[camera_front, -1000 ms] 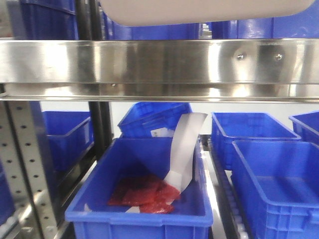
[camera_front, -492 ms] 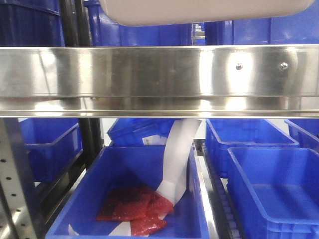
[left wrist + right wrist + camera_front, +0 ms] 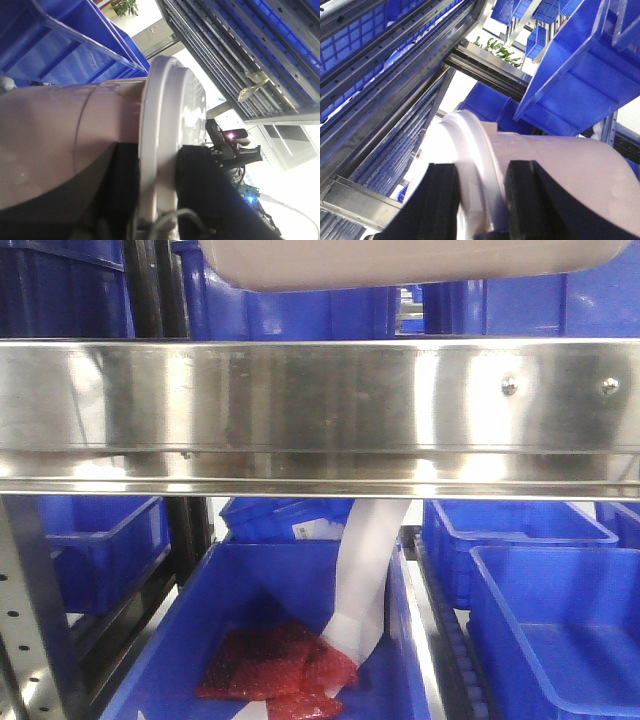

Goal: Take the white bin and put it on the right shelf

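- The bin is up in the air. From the front only its pale underside shows, along the top edge of the view.
- Below it runs the shiny front rail of the shelf, with two rivets towards the right end.
- A strip of blue crates shows between the bin's bottom and the rail, so the bin sits above the rail and apart from it.
- I cannot tell how far over the shelf it reaches.
- The left gripper is clamped on the bin's rim. One dark finger lies against the tub wall and the other on the glossy lid side, with the rim pinched between them.
- The right gripper has the same hold at its end. Its black fingers are closed narrowly on the rim, with the tub's body running off to the right.
- Under the shelf stands a blue crate holding red packets and a white strip that leans up out of it.
- Another crate stands just beside it on the right, and more sit behind.
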